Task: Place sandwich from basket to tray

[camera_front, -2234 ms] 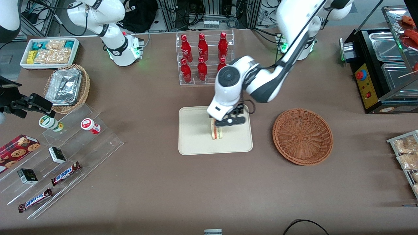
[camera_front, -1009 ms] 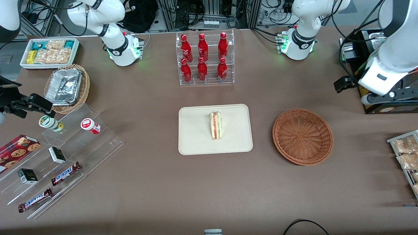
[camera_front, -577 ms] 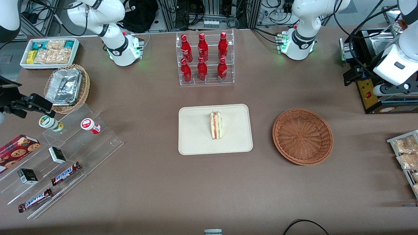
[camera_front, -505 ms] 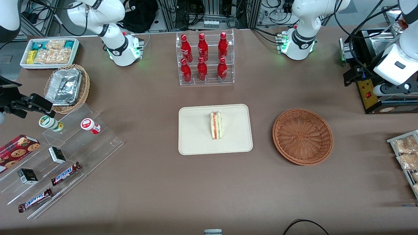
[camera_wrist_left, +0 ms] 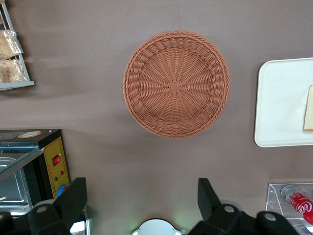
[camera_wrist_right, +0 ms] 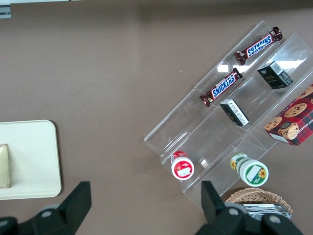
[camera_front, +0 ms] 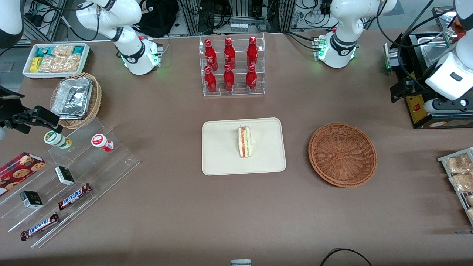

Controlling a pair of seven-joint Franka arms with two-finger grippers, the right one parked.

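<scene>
While the arm is raised at its own end of the table:
Black two-finger gripper: fingers wide apart, holding nothing.
Triangular pale-bread sandwich: on flat cream rectangular tray.
Round reddish-brown wicker basket: beside the tray.

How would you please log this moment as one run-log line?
sandwich: on tray | basket: empty | gripper: jaws open, high above table by hot-food case | phase: placed, clear

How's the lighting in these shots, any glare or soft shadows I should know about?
Front view: even overhead light, with a soft shadow beside the basket and the sandwich on the tray clearly lit. Left wrist view: the open gripper is dark against the table. Right wrist view: bright glare spots on the clear acrylic steps.
</scene>
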